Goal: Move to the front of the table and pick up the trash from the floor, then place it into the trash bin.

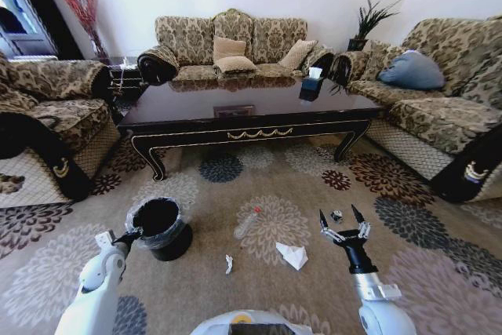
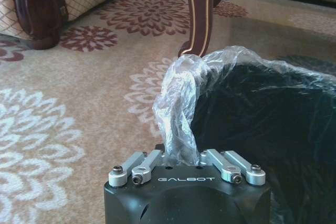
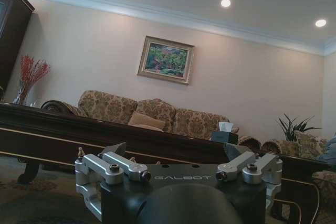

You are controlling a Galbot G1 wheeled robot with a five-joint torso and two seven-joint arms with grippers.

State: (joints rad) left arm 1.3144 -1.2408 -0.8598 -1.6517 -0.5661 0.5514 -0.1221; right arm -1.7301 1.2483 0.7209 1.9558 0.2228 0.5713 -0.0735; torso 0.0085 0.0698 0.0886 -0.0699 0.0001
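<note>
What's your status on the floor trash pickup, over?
Left gripper shut on the trash bin liner. Right gripper open, held up at about table-top height. Bottle, paper wad, scrap on floor. Nothing in the way.

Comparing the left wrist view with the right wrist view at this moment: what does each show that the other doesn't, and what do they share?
Left wrist view alone: the left gripper shut on the plastic liner at the rim of the trash bin, on flowered carpet.
Right wrist view alone: the right gripper's fingers spread open, the table top edge-on, a tissue box on it, the far sofa, a framed painting and ceiling lights.
Both: the table, seen as one carved leg in the left wrist view, and patterned sofas.
</note>
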